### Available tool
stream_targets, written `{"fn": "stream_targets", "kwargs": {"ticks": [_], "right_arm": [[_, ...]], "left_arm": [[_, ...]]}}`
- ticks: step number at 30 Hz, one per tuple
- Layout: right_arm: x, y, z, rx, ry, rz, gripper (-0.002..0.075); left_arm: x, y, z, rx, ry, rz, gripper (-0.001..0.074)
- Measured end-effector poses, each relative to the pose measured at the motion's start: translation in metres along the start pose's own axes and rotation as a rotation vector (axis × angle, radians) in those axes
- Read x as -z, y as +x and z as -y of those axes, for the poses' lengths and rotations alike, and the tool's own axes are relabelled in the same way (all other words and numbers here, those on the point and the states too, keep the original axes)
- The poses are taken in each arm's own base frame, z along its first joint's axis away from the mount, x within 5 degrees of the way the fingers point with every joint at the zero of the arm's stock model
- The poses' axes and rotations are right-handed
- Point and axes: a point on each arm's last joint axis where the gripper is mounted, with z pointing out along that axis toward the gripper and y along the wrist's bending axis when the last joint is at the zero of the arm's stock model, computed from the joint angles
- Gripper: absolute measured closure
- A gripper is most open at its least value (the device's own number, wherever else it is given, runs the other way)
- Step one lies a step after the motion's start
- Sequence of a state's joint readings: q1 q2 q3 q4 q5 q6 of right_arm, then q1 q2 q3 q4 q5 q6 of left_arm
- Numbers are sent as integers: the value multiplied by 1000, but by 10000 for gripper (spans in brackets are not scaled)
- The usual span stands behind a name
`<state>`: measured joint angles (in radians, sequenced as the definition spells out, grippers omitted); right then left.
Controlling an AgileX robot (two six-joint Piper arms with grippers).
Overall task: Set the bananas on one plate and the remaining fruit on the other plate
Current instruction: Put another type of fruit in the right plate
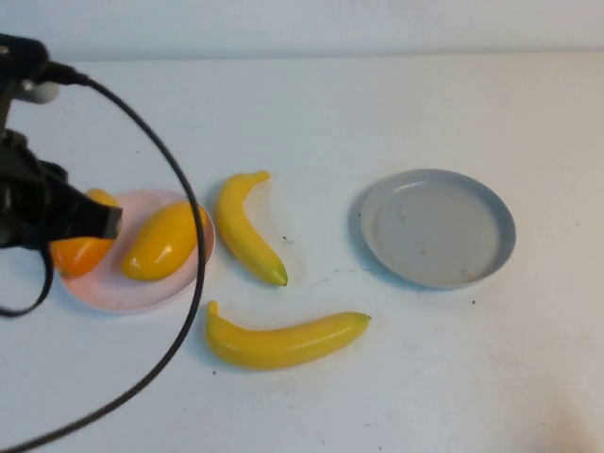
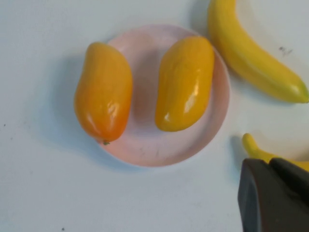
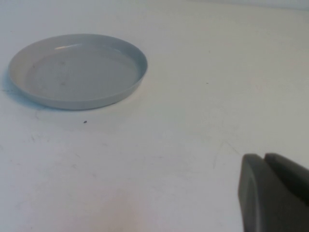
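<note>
At nine o'clock, the clenched, empty left gripper [image 2: 275,193] is held above the pink plate [image 1: 132,293]; the right gripper [image 3: 275,193] is clenched too. One mango [image 1: 80,250] overhangs the rim and could be knocked off.

**A white table, lightly marked, and the wall behind it**

A white table [image 1: 425,377] fills nearly the whole high view. Its surface is matte and plain, without cloth or pattern. Along the table's far edge runs a pale wall [image 1: 330,24], a shade greyer than the tabletop, and the two meet in a soft straight line.

The tabletop carries a few small blemishes. A dark speck [image 1: 475,301] sits right of the table's middle, toward the near side. A faint thin scuff [image 1: 326,278] lies close to the table's middle. In the right wrist view another hairline scratch [image 3: 222,145] crosses the bare white surface.
</note>
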<state>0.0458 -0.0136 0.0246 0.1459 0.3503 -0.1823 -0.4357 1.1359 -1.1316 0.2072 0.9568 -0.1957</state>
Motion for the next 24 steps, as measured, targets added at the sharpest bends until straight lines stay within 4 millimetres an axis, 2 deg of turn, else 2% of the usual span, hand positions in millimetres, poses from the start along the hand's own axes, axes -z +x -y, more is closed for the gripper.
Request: {"fn": "stream_targets", "kwargs": {"ticks": [4, 9, 14, 19, 24], "right_arm": [[0, 0, 0, 0, 0, 0, 742], [0, 0, 0, 0, 0, 0, 741], [0, 0, 0, 0, 0, 0, 742], [0, 0, 0, 0, 0, 0, 742], [0, 0, 0, 0, 0, 0, 742]], "left_arm": [[15, 36, -2, 25, 44, 121, 737], [24, 78, -7, 25, 42, 127, 737], [27, 94, -9, 7, 36, 167, 738], [14, 101, -4, -24, 78, 348, 738], [-1, 127, 2, -69, 127, 568, 738]]}}
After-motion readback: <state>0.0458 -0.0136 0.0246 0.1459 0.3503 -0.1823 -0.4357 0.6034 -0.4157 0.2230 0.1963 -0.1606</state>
